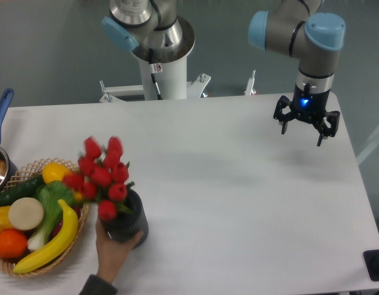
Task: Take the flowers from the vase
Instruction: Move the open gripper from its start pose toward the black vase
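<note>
A bunch of red tulip buds on green stems, the flowers (pixel 102 174), stands in a short dark grey-black cylindrical vase (pixel 126 221) near the front left of the white table (pixel 238 203). The buds fan up and to the left above the vase mouth, some of them slightly blurred, and a few narrow green leaves show between the lower heads. A person's hand (pixel 115 249) reaches in from the bottom edge and wraps around the base of the vase. Just beside the vase on the left sits a woven wicker basket (pixel 5 263) holding a yellow banana, an orange, a yellow pepper and green vegetables; the lowest tulips overlap its rim. The robot's black two-finger gripper (pixel 306 126) hangs above the far right of the table, well apart from the flowers, its fingers spread with nothing between them.
</note>
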You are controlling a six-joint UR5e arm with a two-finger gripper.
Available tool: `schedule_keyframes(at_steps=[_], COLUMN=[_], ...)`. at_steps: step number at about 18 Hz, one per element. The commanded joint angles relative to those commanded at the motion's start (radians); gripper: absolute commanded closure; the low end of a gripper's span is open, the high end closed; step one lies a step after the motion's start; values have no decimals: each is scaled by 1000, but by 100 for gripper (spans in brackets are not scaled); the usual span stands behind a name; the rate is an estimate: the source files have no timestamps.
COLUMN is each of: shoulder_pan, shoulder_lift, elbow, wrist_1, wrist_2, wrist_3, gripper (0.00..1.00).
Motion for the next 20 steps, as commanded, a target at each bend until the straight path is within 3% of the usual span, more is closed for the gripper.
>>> schedule_keyframes(at_steps=[6, 9, 12, 16, 18, 20], shoulder_pan=[-21, -34, -83, -196, -238, -281], shoulder_lift=[-3, 11, 28, 17, 14, 5], elbow=[-5, -92, -81, -64, -69, -74], wrist_1=[6, 63, 61, 63, 64, 69], wrist_2=[-38, -226, -294, -495, -570, -717], wrist_3=[-29, -58, -74, -196, -199, -198], gripper=[0, 0, 0, 0, 0, 0])
